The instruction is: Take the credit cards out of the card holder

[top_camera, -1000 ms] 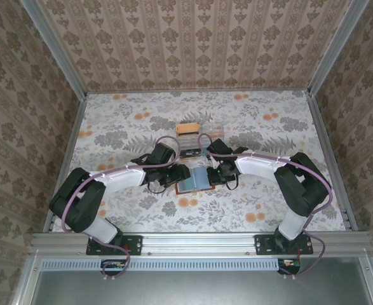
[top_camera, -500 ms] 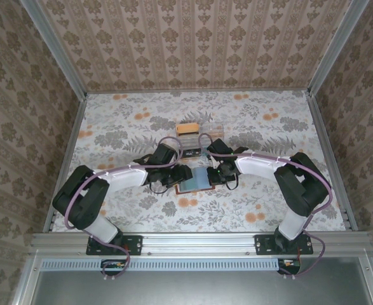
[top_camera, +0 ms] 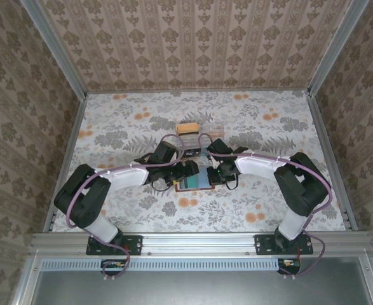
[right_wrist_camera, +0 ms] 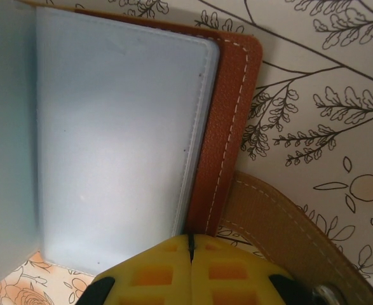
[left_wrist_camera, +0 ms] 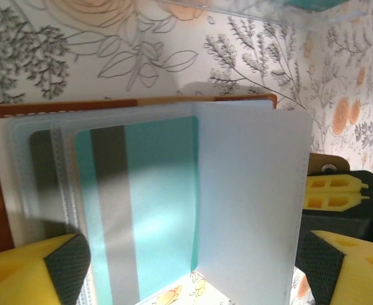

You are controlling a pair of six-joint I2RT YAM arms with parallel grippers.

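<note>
- Card holder (top_camera: 196,182) lies open and flat on the floral worktop (top_camera: 256,121), near its middle, between my two grippers.
- Left gripper (top_camera: 185,173) sits at the holder's 9 o'clock, low over it. The jaws are spread wide and grip nothing.
- From the left wrist camera, my dark pads (left_wrist_camera: 68,264) sit at 7 and 4 o'clock in the frame, straddling the open pages. The 7 o'clock pad overlaps the sleeve edge — I can't tell whether it touches.
- A teal card (left_wrist_camera: 161,203) with a grey stripe sits inside a clear sleeve on the left page. The blue-grey page beside it shows no card face.
- The brown cover shows as a thin border at 12 and 9 o'clock around the sleeves.
- Right gripper (top_camera: 217,175) is at the holder's 3 o'clock, with its jaws pressed together and no gap between the yellow fingers.
- From the right wrist camera, the fingertips (right_wrist_camera: 167,273) sit right at the stitched brown cover edge — contact can't be confirmed.
- A brown strap (right_wrist_camera: 281,229) runs out toward 4 o'clock beside them.
- A clear plastic box (top_camera: 202,132) sits at the holder's 12 o'clock, close by but apart.
</note>
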